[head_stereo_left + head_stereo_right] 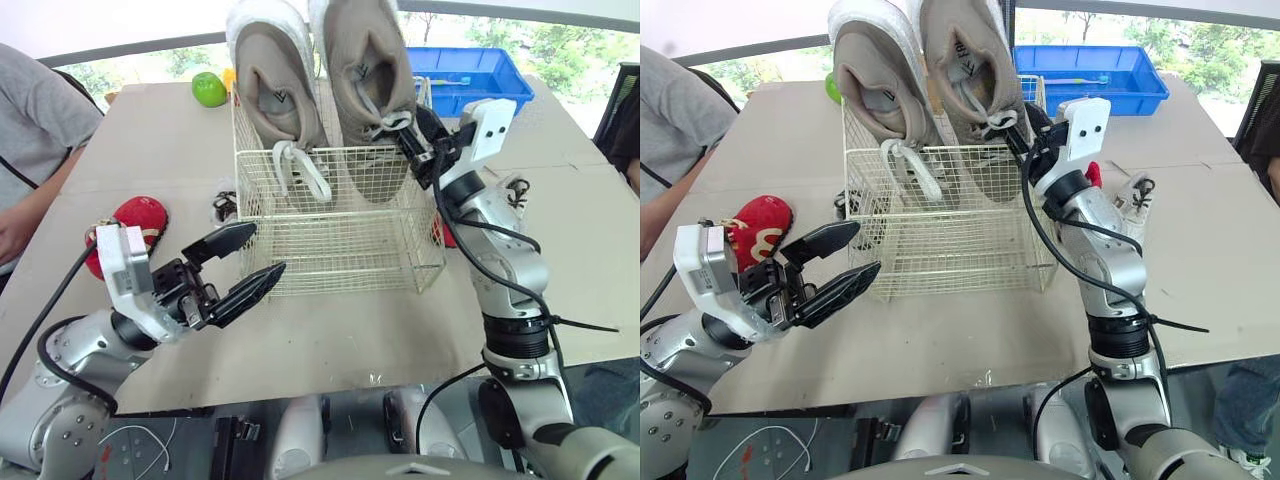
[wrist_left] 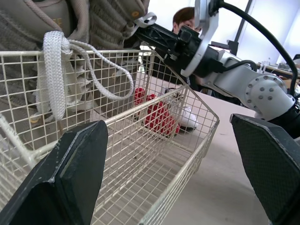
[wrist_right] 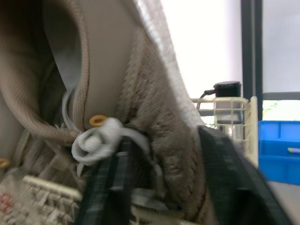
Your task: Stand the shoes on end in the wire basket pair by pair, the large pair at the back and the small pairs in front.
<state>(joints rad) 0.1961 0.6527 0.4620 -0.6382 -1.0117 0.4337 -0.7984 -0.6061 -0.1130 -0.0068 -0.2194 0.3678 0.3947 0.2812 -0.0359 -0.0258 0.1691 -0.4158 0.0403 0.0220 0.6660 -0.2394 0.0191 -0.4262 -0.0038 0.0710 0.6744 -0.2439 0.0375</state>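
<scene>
The upright large shoe [image 1: 365, 70] is being let go by the right fingers [image 3: 229, 178]; a small white shoe with dark laces lies nearest the spread left fingers [image 1: 225, 241].

Bright daylight, coming from the windows [image 1: 570, 45] at top of the frame, behind the counter [image 1: 330, 330]. Counter is lit evenly; shadows soft & weak, a faint one under the wire basket [image 1: 330, 250]. In both wrist views the bkgd is blown out to white, so the large shoes [image 3: 154, 154] look dark against it.
</scene>
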